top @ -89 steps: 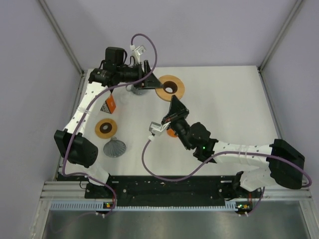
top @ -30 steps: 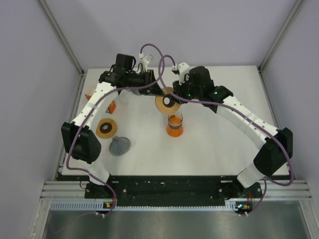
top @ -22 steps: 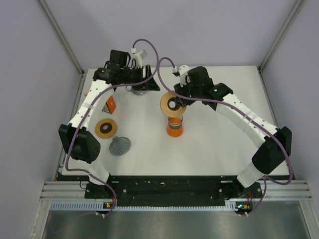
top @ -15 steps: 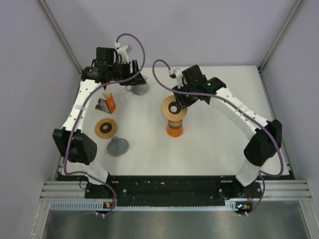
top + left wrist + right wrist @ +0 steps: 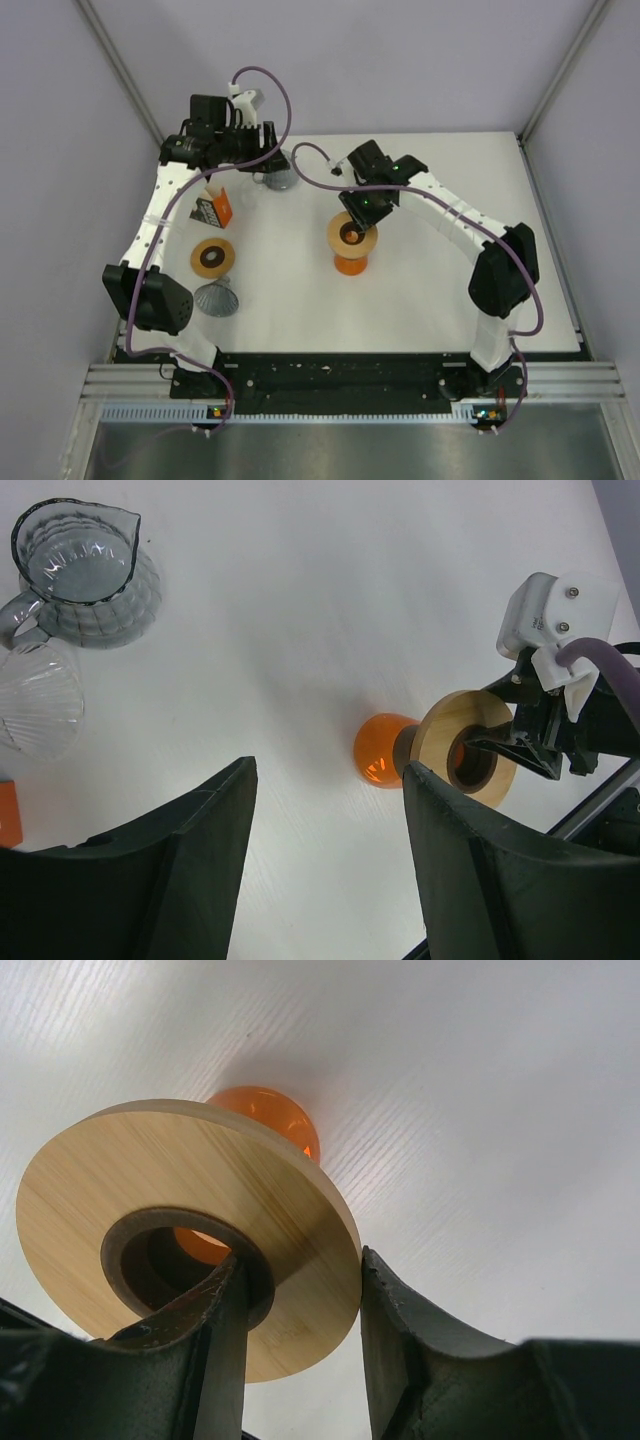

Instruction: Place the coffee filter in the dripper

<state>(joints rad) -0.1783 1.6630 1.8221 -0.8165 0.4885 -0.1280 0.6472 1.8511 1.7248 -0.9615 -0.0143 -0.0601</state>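
My right hand (image 5: 295, 1282) clamps the ring (image 5: 150, 1180), which hides most of the cup (image 5: 272, 1112) peeking out at 1 o'clock; my left hand (image 5: 330, 770) gapes.

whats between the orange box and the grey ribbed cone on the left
A wooden ring with a dark centre lies between the orange box and the grey ribbed cone, in the top external view.

white table (image 5: 430, 300) enclosed by pale lilac walls (image 5: 420, 60) and grey metal posts (image 5: 120, 70)
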